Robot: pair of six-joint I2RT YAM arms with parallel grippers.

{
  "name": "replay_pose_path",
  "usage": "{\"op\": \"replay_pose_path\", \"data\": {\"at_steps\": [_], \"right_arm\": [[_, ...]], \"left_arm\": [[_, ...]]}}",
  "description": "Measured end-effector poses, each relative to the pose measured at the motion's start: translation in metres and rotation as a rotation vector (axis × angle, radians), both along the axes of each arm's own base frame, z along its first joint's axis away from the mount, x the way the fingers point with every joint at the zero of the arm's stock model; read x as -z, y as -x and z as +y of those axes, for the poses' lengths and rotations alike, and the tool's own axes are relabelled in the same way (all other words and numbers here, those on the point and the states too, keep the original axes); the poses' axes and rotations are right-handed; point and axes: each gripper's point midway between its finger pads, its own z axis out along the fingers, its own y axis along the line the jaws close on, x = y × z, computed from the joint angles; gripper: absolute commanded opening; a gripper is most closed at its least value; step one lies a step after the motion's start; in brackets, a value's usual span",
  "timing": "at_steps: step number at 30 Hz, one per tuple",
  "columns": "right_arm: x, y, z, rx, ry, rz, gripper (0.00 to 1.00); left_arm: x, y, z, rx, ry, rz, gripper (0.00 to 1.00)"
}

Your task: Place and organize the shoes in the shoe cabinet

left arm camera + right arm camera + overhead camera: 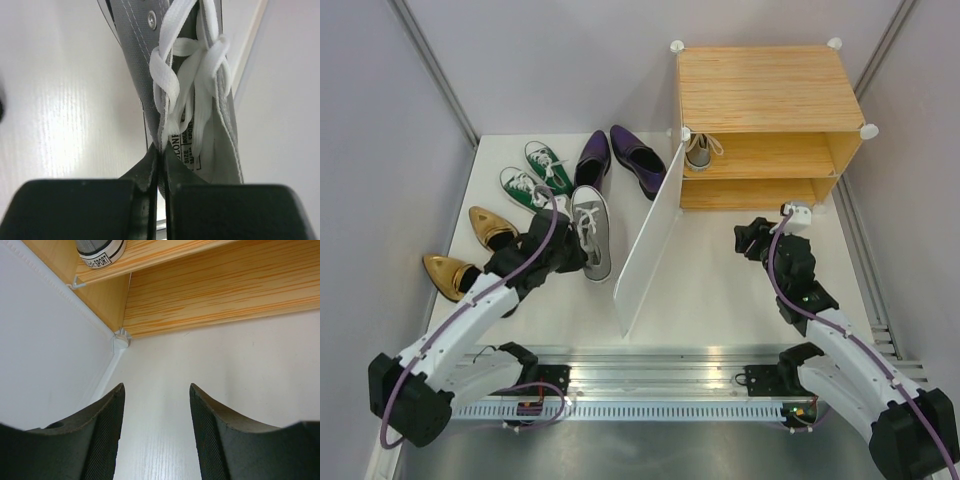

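Observation:
My left gripper (572,256) is shut on the left collar edge of a grey sneaker with white laces (592,225), left of the cabinet door. In the left wrist view the fingers (150,165) pinch the canvas beside the size label, and the sneaker (131,45) points away. The other grey sneaker (698,148) stands at the left end of the shoe cabinet's (760,88) upper shelf; its heel shows in the right wrist view (100,250). My right gripper (756,240) (156,390) is open and empty above the table before the cabinet's lower shelf (210,295).
The white door panel (650,235) (45,350) stands open toward me between the arms. Green sneakers (535,175), purple dress shoes (620,155) and gold pointed shoes (492,228) lie on the table at the left. Grey walls close both sides.

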Motion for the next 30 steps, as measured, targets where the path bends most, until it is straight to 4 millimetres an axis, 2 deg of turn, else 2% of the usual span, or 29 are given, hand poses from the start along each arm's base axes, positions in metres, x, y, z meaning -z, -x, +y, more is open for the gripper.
{"op": "replay_pose_path", "data": {"at_steps": [4,7,10,14,17,19,21,23,25,27,30], "right_arm": [[-0.002,0.001,0.002,-0.012,-0.005,-0.007,0.58],[-0.009,0.003,0.002,-0.018,-0.014,-0.027,0.57],[-0.016,0.007,0.001,-0.011,-0.03,-0.039,0.58],[-0.033,0.012,-0.006,0.026,-0.06,-0.053,0.59],[-0.059,0.016,-0.016,0.079,-0.084,-0.09,0.59],[-0.076,0.02,-0.024,0.117,-0.094,-0.115,0.59],[-0.097,0.026,-0.038,0.182,-0.11,-0.149,0.6],[-0.118,0.035,-0.055,0.263,-0.129,-0.186,0.6],[-0.137,0.047,-0.072,0.342,-0.157,-0.22,0.64],[-0.152,0.061,-0.093,0.437,-0.189,-0.251,0.66],[-0.164,0.086,-0.123,0.582,-0.239,-0.286,0.66]], "left_arm": [[-0.05,0.0,0.017,-0.039,-0.02,-0.116,0.02],[-0.096,0.004,0.026,-0.047,-0.011,-0.206,0.02],[-0.163,0.007,0.027,-0.034,0.036,-0.318,0.02],[-0.272,0.01,0.022,0.001,0.148,-0.513,0.02],[-0.328,0.013,0.011,0.055,0.221,-0.608,0.02],[-0.353,0.017,-0.005,0.114,0.263,-0.642,0.02],[-0.365,0.025,-0.035,0.209,0.293,-0.647,0.02],[-0.366,0.038,-0.08,0.328,0.306,-0.62,0.02],[-0.359,0.051,-0.127,0.435,0.305,-0.585,0.02],[-0.34,0.062,-0.17,0.518,0.282,-0.54,0.02],[-0.284,0.08,-0.226,0.63,0.199,-0.441,0.02]]}}
